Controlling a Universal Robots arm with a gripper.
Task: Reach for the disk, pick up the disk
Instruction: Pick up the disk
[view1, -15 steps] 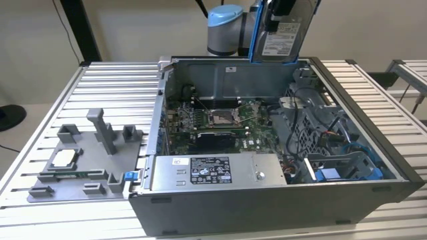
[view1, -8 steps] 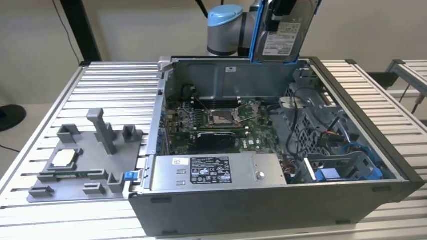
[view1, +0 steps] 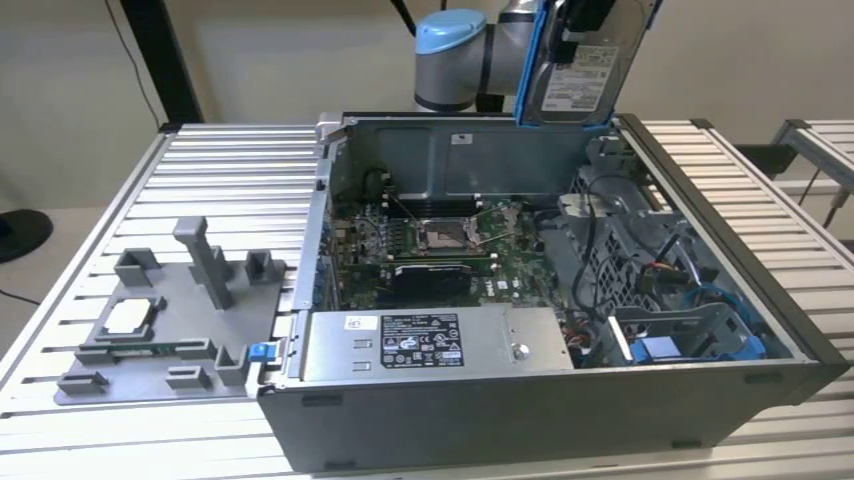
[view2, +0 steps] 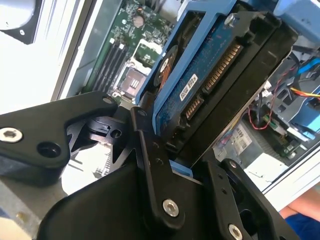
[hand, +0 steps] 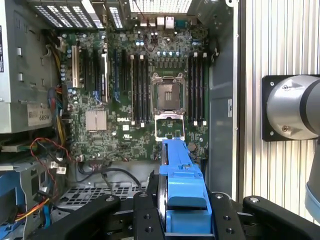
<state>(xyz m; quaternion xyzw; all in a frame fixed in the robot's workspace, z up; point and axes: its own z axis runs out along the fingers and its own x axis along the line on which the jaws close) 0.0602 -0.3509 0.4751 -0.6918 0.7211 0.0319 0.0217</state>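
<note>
One disk (view1: 577, 75) up in the air above the far edge of the open computer case (view1: 747, 385), clamped on edge in the gripper (hand: 181, 212), white label facing the exterior view, blue carrier frame around it. In the second wrist view, black fingers (view2: 150, 150) closed against the disk's (view2: 200, 85) circuit-board side. Inside the case: green motherboard (hand: 145, 90) with bare processor socket (hand: 168, 94) on the floor, grey power-supply box (view1: 427, 342) along the near wall, drive cage (view1: 694, 335) with blue parts and loose cables at the near corner on the exterior view's right. Beside the case on the slatted table (view1: 227, 160), toward the exterior view's left, a grey fixture tray (view1: 167, 330) holding a small square chip (view1: 127, 317).
</note>
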